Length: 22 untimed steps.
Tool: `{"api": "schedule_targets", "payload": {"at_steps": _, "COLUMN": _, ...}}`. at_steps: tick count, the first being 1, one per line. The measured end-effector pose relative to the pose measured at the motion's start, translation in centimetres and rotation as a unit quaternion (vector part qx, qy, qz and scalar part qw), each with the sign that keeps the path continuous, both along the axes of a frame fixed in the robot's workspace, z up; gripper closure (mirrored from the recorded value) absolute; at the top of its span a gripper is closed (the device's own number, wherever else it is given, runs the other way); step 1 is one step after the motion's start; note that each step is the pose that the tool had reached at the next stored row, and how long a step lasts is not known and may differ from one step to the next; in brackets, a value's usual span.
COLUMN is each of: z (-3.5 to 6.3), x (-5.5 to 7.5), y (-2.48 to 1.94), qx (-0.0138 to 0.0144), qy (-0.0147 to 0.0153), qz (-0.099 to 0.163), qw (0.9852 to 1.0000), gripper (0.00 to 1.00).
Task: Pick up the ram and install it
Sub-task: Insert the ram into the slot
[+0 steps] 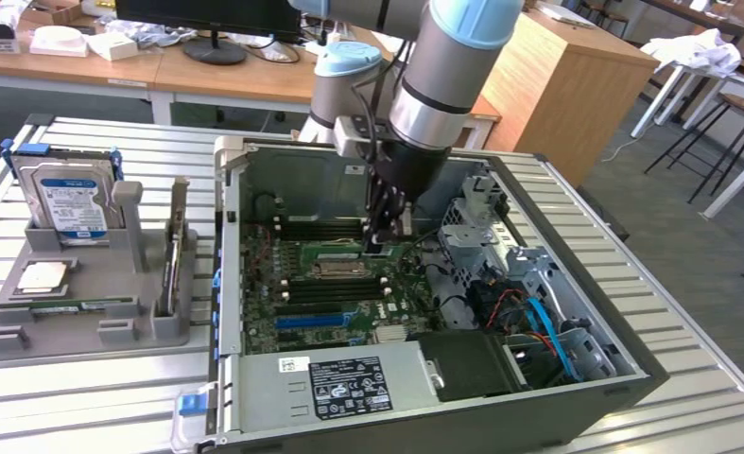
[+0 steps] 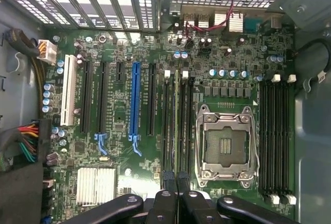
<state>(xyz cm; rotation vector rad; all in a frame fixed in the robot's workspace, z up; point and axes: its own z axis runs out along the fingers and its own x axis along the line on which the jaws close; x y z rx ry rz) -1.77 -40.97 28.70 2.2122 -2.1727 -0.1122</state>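
ram (image 2: 177,125) upright above motherboard (image 2: 119,115), beside CPU socket (image 2: 226,146) | gripper (image 2: 177,195) holding ram

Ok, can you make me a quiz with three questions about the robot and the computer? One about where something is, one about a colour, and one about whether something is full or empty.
1. Where is the claw?
A) over a kitchen sink
B) inside the open computer case, above the motherboard
C) inside a drawer

2. What colour is the long slot that sits between black slots?
A) red
B) yellow
C) blue

3. The CPU socket is
A) empty
B) holding a chip
C) under a fan

Answers:
1 B: the arm reaches down into the case.
2 C: it shows bright blue in the wrist view.
3 A: its bare contacts show inside the metal frame.
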Motion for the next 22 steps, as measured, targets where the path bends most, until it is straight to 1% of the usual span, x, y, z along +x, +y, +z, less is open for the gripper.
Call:
{"api": "schedule_targets", "payload": {"at_steps": 6, "z": -0.4, "x": 0.0, "y": 0.0, "qx": 0.0, "qy": 0.0, "qz": 0.0, "qw": 1.0, "gripper": 0.89}}
{"api": "schedule_targets", "payload": {"at_steps": 13, "z": -0.44, "x": -0.01, "y": 0.0, "qx": 0.0, "qy": 0.0, "qz": 0.0, "qw": 1.0, "gripper": 0.89}}
{"api": "schedule_targets", "payload": {"at_steps": 22, "z": -0.45, "x": -0.16, "y": 0.0, "qx": 0.0001, "qy": -0.0011, "qz": 0.0, "qw": 1.0, "gripper": 0.89}}
